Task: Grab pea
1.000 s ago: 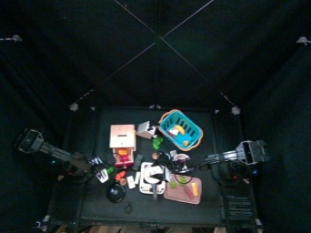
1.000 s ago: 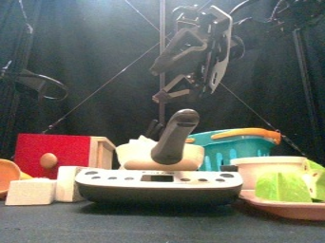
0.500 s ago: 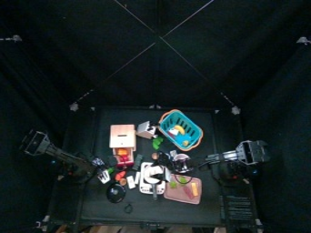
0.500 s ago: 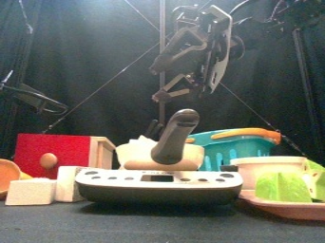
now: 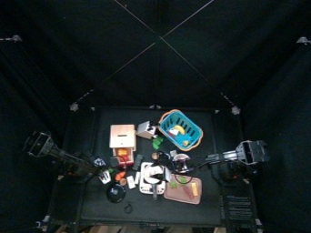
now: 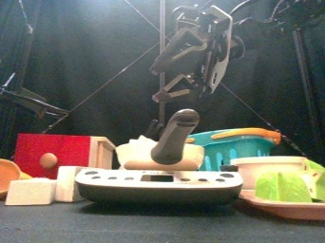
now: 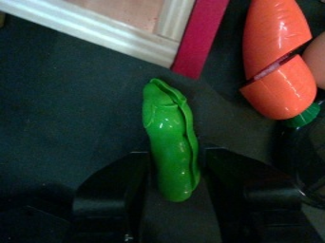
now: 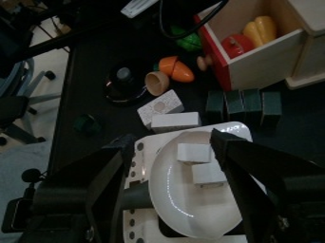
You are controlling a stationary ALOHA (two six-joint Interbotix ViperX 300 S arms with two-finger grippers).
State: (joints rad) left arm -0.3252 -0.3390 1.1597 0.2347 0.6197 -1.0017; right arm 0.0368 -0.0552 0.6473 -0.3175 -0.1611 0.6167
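Between the parted jaws of the left gripper (image 7: 178,195), the pea (image 7: 170,140) is seen lying on the black table (image 7: 64,104), apparently not yet clamped. Closure should be centred across the pod's middle. Above, the right gripper (image 8: 169,180) is held wide, empty.

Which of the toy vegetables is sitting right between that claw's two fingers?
The green pea pod: it lies between the left gripper's open jaws. The orange carrot lies off to one side.
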